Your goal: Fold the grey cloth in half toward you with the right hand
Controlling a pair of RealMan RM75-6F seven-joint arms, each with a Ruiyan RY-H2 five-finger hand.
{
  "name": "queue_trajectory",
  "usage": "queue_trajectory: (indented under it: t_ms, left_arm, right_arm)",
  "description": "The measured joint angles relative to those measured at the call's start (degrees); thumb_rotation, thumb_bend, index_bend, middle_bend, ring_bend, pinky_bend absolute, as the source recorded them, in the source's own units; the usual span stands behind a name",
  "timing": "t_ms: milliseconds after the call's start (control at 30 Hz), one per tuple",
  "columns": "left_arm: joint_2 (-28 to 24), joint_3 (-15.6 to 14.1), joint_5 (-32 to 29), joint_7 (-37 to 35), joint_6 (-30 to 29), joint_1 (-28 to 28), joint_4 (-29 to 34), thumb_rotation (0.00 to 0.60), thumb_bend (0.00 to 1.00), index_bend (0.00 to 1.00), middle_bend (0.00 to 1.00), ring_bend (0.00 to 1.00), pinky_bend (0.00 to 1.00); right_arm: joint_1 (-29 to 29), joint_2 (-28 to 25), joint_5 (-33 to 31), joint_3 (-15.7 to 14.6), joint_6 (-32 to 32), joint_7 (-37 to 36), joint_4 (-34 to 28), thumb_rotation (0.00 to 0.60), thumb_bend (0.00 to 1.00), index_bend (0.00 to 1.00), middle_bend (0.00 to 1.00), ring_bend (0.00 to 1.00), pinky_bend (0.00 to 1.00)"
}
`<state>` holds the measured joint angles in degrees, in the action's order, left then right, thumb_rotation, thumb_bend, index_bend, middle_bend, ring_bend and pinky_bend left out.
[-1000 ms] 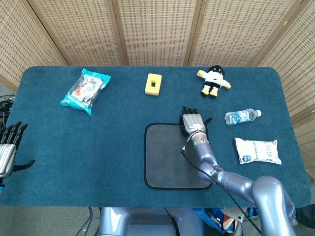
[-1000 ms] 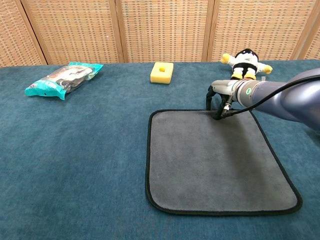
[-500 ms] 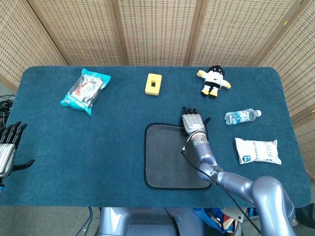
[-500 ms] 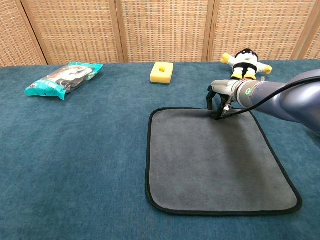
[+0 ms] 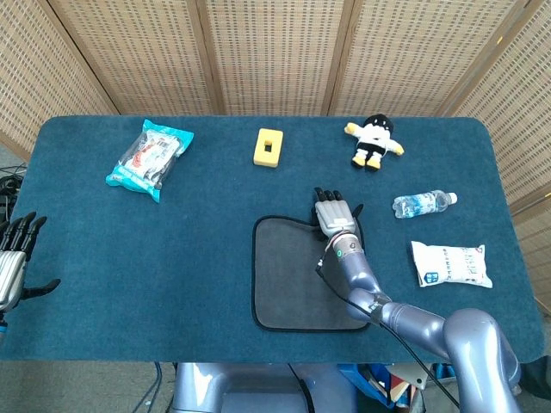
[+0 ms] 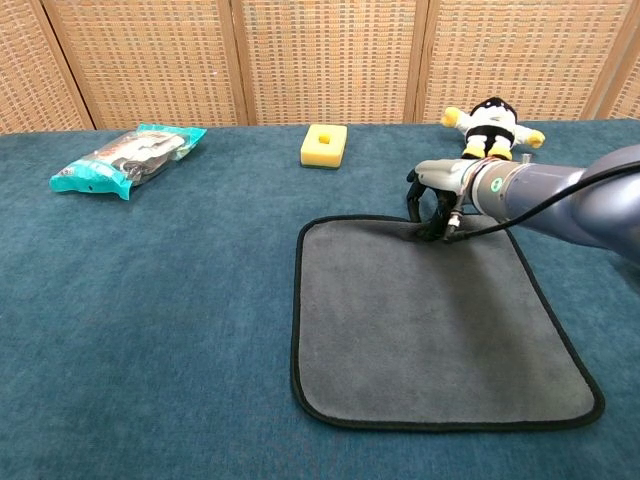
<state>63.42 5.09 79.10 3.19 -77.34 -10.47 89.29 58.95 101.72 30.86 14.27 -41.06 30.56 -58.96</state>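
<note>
On the blue table [image 5: 215,258]: one grey cloth [image 5: 293,280], flat near the front edge, far edge slightly rucked — right hand [image 5: 331,212] fingers curled down on it, grip itself not discernible. Left hand [image 5: 15,258] over the table's left edge, fingers spread, holding nothing. Behind: one snack bag [image 5: 148,158], one yellow block [image 5: 269,146], one doll [image 5: 374,140]; right — one bottle [image 5: 422,204], one white packet [image 5: 449,263].

Grey cloth [image 6: 430,320] with black edging on a dark teal surface [image 6: 150,300]. Behind the cloth: yellow block [image 6: 324,145], black-and-white plush doll [image 6: 492,127], teal snack packet [image 6: 127,158]. Silver-grey right hand [image 6: 437,195] with black fingers.
</note>
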Motion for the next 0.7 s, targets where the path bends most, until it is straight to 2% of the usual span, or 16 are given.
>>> queue_trajectory:
  t_ms: [267,500,700]
  left_arm:
    - [-0.5,-0.7,1.8,-0.4,-1.3,0.5,0.9,0.6,0.13,0.0,0.0,0.0,0.0]
    - [-1.0,-1.5,3.9,-0.9,-2.8,1.0,1.5,0.6,0.13,0.0,0.0,0.0,0.0]
    - [-1.2,-2.1,5.3,-1.1,-3.6,1.4,1.8,0.6,0.13,0.0,0.0,0.0,0.0]
  right_arm:
    - [-3.8,-6.0,8.5,-1.9,-3.3,-3.0,-11.5,0.6,0.53,0.66,0.0,0.0,0.0]
    - [-9.5,-11.9,17.6,-5.5,-8.9,-6.5,-23.1,0.6,0.53,0.66,0.0,0.0,0.0]
    - [-13.4,-14.9,24.0,-9.1,-13.4,-7.7,-29.2,0.6,0.53,0.66,0.0,0.0,0.0]
